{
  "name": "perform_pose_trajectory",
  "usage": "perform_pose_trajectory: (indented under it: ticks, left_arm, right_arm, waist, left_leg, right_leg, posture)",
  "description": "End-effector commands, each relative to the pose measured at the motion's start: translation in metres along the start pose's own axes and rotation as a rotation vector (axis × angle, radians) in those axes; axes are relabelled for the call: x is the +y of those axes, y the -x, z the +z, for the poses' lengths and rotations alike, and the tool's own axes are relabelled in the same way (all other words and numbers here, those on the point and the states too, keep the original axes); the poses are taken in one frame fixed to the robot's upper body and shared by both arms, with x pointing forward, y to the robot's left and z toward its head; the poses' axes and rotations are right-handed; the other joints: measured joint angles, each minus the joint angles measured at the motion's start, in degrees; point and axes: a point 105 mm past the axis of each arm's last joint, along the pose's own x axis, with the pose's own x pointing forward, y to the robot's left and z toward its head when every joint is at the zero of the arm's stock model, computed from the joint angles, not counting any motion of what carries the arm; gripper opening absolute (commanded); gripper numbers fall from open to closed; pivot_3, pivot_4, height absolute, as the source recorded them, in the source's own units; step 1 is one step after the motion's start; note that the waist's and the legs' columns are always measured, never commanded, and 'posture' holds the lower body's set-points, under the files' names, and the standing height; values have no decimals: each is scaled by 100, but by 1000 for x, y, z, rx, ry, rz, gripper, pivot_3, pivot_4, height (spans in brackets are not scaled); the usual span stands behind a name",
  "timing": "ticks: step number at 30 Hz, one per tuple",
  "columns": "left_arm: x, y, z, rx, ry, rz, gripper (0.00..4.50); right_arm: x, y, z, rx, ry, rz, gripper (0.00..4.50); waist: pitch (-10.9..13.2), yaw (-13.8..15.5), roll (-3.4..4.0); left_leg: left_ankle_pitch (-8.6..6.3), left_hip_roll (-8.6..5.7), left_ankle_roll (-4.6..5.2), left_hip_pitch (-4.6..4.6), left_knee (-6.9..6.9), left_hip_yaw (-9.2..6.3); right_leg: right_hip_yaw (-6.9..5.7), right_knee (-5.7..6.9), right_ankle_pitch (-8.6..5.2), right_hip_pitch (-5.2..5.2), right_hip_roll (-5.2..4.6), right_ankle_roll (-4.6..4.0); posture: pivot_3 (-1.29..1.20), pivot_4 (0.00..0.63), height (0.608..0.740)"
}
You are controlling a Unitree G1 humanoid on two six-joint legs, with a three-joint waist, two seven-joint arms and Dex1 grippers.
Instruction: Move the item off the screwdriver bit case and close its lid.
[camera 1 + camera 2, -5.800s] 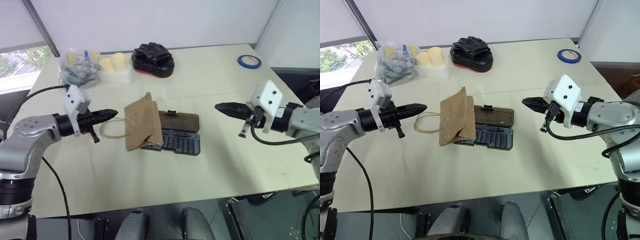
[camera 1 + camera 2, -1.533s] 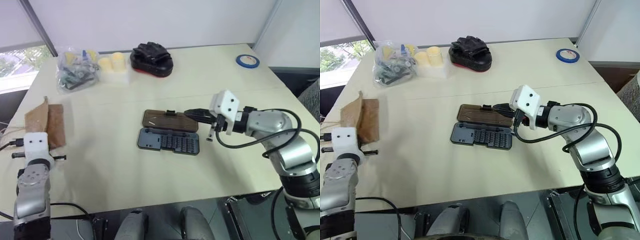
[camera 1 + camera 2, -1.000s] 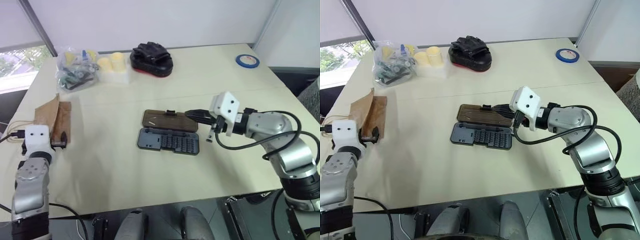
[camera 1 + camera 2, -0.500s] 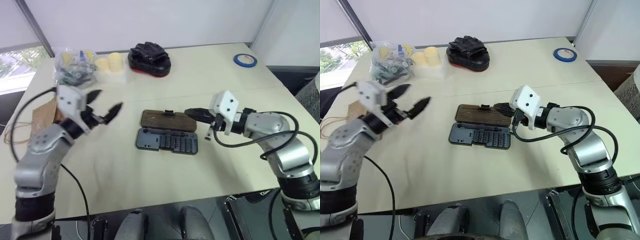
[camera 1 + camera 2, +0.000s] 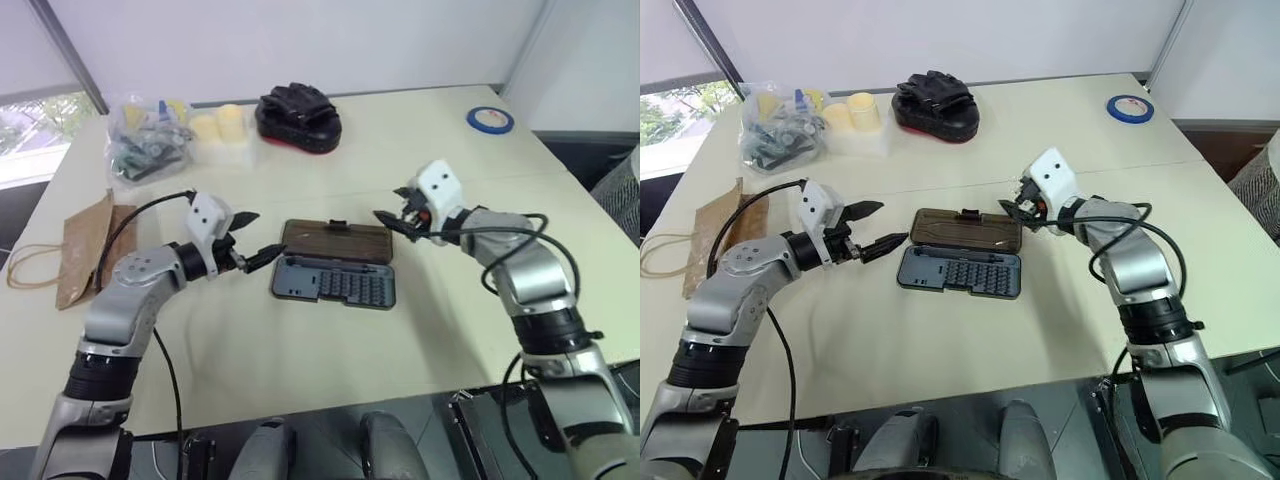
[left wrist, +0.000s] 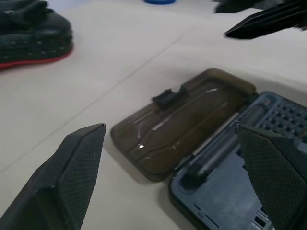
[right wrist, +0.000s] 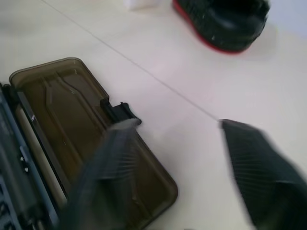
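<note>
The screwdriver bit case lies open in the middle of the table, its dark grey base (image 5: 335, 283) nearer me. The smoky brown lid (image 5: 337, 240) lies flat behind the base, latch tab on its far edge. The brown paper bag (image 5: 85, 250) lies flat near the table's left edge, apart from the case. My left gripper (image 5: 255, 238) hovers open just left of the case, pointing at it. My right gripper (image 5: 393, 208) is open over the lid's far right corner, with nothing between its fingers (image 7: 259, 177).
Along the table's back stand a clear bag of small parts (image 5: 150, 145), pale yellow cups (image 5: 225, 125) and a black padded thing (image 5: 298, 112). A blue tape roll (image 5: 489, 120) lies at the far right. The bag's loop handles (image 5: 30, 265) reach toward the left edge.
My left gripper has swung from the paper bag at the left across to the case's left end, and has opened. My right gripper has opened and shifted toward the lid's far right corner.
</note>
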Motion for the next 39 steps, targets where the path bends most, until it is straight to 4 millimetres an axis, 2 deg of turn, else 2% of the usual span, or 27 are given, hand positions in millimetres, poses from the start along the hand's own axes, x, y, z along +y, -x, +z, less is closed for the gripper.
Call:
perform_pose_trajectory:
  ticks: [1,5,12,22,25,30,31,39]
  left_arm:
    - [-1,0,11,-30,-36,-20,4500]
    - [-2,0,11,-34,-39,-15,4500]
    - [-4,1,9,-34,-40,2,4500]
    - [-5,0,6,-35,-42,21,4500]
    - [-5,0,6,-37,-44,24,4500]
    - [-5,0,5,-35,-49,28,4500]
    - [-4,0,5,-35,-51,30,4500]
    - [6,3,10,-51,-76,70,4500]
  right_arm:
    - [-2,-10,1,78,-77,-64,4418]
    - [7,-17,-12,205,-185,-102,4418]
    - [-2,-14,-34,357,-240,-215,4418]
    - [-4,-11,-50,427,-336,-244,4418]
    - [-4,-10,-56,450,-361,-248,3109]
    - [-5,-8,-62,472,-372,-265,464]
    - [-4,-8,-63,475,-370,-260,51]
    - [4,-8,-64,494,-357,-228,51]
  waist:
    - [0,-4,0]
    - [0,4,0]
    - [0,1,1]
    - [-1,-6,1]
    - [-1,-7,1]
    - [-1,17,2]
    - [-2,27,2]
    - [-4,25,-2]
  left_leg:
    - [0,0,0,0,0,0]
    - [0,0,-1,-1,0,-3]
    - [2,-4,-4,-3,1,-5]
    - [2,-4,-3,-3,0,-2]
    - [2,-4,-3,-3,0,-1]
    - [2,-4,-3,-2,1,-2]
    - [2,-5,-4,-3,3,-3]
    - [2,-6,-3,-1,3,-5]
  right_leg:
    - [0,0,0,-1,0,0]
    - [0,3,0,-3,0,0]
    - [0,4,0,-3,-3,0]
    - [0,6,0,-7,-3,0]
    - [1,6,0,-6,-3,0]
    - [0,7,0,-4,-3,0]
    - [0,7,0,-3,-3,0]
    - [-2,6,0,2,-4,0]
  posture:
    - [0,150,740]
    - [0,150,740]
    - [0,150,740]
    - [0,150,740]
    - [0,150,740]
    - [0,150,740]
    - [0,150,740]
    - [0,150,740]
